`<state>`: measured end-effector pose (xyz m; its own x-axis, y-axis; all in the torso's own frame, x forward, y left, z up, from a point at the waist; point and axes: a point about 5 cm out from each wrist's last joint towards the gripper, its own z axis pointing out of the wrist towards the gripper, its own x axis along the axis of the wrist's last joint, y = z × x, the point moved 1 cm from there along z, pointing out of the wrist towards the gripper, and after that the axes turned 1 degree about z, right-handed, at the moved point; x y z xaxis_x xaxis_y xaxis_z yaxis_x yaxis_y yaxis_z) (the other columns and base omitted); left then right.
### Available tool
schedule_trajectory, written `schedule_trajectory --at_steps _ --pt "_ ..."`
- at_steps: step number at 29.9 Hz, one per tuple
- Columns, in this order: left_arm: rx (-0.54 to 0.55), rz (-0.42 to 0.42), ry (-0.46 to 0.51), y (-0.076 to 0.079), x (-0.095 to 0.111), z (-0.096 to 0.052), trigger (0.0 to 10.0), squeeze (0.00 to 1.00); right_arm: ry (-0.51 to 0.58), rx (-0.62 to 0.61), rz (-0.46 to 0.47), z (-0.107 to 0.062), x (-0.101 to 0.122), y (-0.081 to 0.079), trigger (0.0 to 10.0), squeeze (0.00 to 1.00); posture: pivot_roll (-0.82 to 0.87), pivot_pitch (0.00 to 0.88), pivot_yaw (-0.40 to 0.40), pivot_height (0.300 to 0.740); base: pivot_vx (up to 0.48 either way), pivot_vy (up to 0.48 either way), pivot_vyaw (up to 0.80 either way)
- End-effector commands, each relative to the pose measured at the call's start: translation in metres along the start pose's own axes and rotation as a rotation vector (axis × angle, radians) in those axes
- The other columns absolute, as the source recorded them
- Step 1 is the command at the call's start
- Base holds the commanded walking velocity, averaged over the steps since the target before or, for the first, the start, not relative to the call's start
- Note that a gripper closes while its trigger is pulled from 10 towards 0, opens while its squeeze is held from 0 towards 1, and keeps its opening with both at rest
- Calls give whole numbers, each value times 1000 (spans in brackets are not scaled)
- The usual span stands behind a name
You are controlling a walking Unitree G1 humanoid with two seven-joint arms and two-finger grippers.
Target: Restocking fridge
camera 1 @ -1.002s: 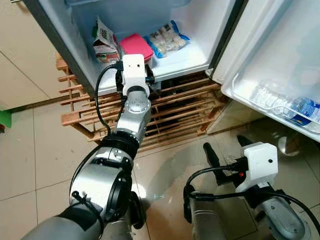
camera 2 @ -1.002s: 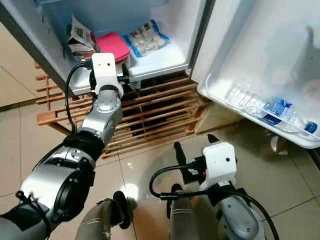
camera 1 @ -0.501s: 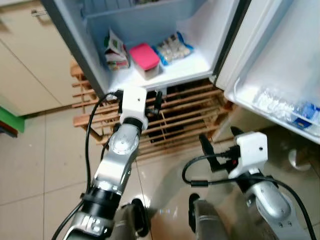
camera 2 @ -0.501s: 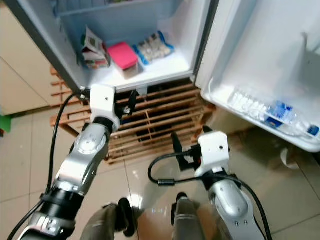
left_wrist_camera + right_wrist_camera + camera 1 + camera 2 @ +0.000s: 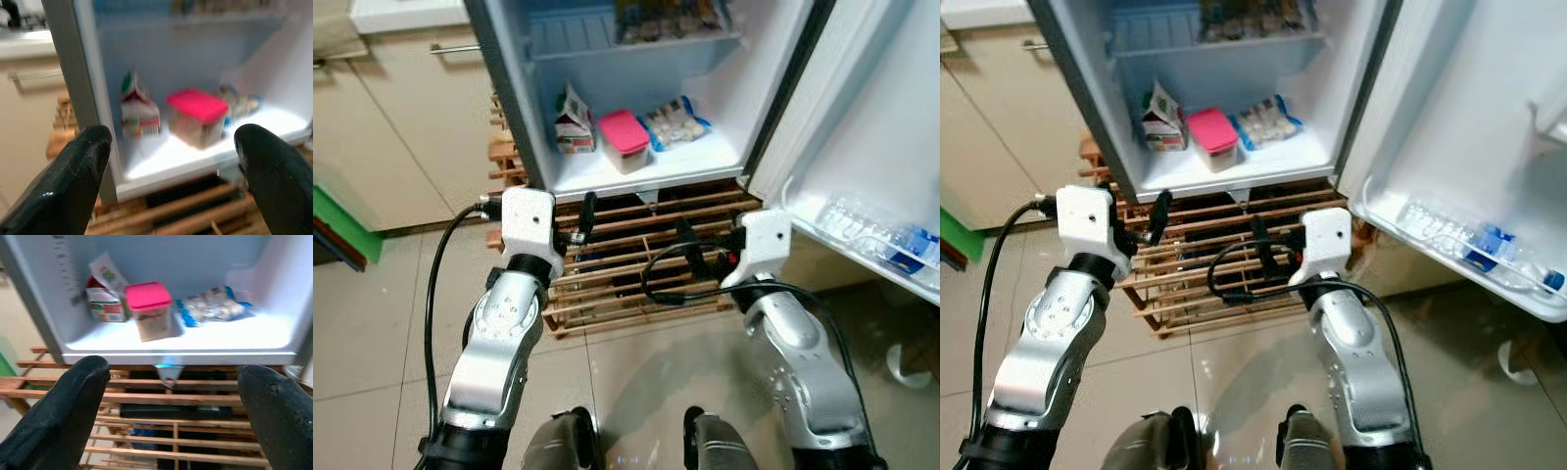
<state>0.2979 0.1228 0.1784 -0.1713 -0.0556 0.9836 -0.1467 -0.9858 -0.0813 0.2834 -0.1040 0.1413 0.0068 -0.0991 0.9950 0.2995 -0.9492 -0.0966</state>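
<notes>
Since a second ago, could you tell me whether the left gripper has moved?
Yes. The left gripper has pulled back from the fridge shelf; it now hangs open before the wooden rack.

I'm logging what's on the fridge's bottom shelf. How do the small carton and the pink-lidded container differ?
The carton has a peaked gable top and printed red, green and white sides; the pink-lidded container has a flat lid over a see-through body. The carton stands nearest the fridge's left wall; the container sits in the middle, beside the bag of food. Both stand upright on the same white shelf, untouched by either tool.
</notes>
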Motion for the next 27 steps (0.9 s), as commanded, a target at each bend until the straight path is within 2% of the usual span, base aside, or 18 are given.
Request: schedule_trajectory --at_steps 1,8,12,20,27 --pt "-5 -6 13 -1 4 0 10000 0 11 8 3 3 0 -2 10000 0 -92 110 29 740 394 274 0" --pt "-51 -11 38 7 13 0 10000 0 17 10 3 6 -2 -1 10000 0 -100 115 36 740 396 269 0" --pt "-131 -12 78 21 26 4 10000 0 21 5 -1 8 -4 0 10000 0 -100 118 35 740 398 270 0" --pt "-186 -35 84 30 31 6 10000 0 21 4 -5 9 -6 -1 10000 0 -97 121 39 740 410 164 0" --pt "-241 -47 103 35 43 4 10000 0 9 4 -16 10 -10 -2 10000 0 -84 140 40 740 35 0 0"
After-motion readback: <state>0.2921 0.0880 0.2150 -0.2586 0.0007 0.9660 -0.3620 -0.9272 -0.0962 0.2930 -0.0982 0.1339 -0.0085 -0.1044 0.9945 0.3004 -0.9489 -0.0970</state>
